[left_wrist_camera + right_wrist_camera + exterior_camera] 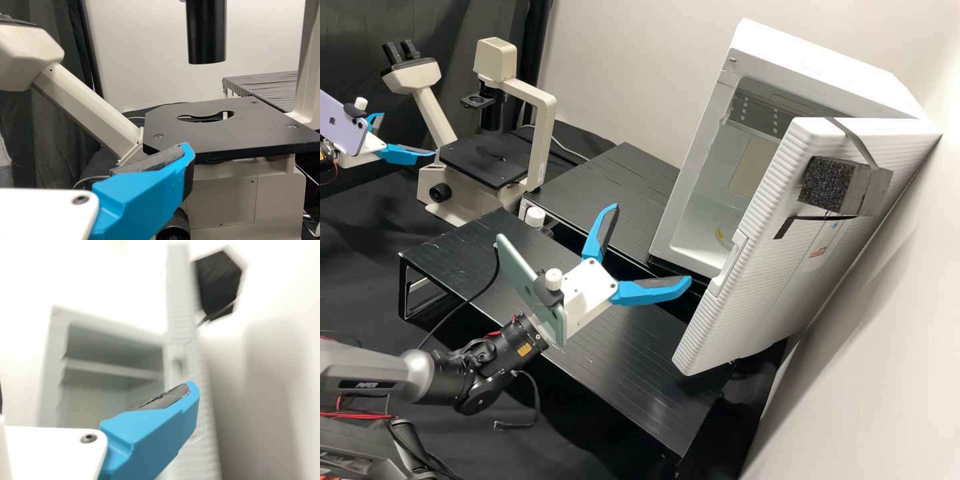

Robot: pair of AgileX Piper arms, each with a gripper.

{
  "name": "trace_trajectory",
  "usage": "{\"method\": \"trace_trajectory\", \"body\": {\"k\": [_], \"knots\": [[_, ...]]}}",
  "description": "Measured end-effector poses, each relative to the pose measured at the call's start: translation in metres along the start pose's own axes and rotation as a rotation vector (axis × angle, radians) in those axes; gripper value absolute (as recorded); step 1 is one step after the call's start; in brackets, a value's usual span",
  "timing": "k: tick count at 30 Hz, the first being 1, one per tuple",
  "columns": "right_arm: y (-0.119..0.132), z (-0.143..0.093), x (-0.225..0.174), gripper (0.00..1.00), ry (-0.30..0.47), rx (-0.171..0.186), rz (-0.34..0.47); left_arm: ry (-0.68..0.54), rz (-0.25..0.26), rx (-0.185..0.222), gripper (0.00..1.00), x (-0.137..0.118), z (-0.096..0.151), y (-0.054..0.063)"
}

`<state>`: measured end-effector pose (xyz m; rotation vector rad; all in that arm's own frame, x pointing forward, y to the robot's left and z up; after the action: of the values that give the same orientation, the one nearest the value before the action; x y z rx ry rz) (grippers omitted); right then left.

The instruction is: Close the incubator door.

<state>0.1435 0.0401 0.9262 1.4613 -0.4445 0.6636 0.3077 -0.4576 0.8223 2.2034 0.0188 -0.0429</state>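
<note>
A: where's the incubator door (780, 247) rn?

B: standing open, to the right of the right end effector (651, 245) in the high view, w/ a gap btwn; its long axis slants up-right. That one's def nearer, spread wide. Left end effector (409, 135) is by the microscope (487, 157), also wide afaict.

A: looks?

B: white, ribbed, dark foam block (828, 183) on the outer face.
</note>
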Motion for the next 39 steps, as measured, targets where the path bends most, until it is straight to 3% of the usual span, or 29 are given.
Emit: {"method": "trace_trajectory", "body": {"k": [5,9,15,24,32,39], "knots": [[0.009,0.016,0.002,1.00,-0.079,-0.011,0.049,0.000,0.000,0.000,1.00,0.000,0.000,0.000],[0.002,0.031,0.013,1.00,-0.138,-0.008,0.024,0.000,0.000,0.000,1.00,0.000,0.000,0.000],[-0.008,0.058,0.034,1.00,-0.240,-0.036,0.009,0.000,0.000,0.000,1.00,0.000,0.000,0.000],[-0.017,0.076,0.051,1.00,-0.307,-0.034,-0.014,0.000,0.000,0.000,1.00,0.000,0.000,0.000],[-0.030,0.070,0.059,1.00,-0.265,0.007,-0.081,0.000,0.000,0.000,1.00,0.000,0.000,0.000],[-0.041,0.063,0.061,1.00,-0.247,0.101,-0.112,0.000,0.000,0.000,1.00,0.000,0.000,0.000]]}}
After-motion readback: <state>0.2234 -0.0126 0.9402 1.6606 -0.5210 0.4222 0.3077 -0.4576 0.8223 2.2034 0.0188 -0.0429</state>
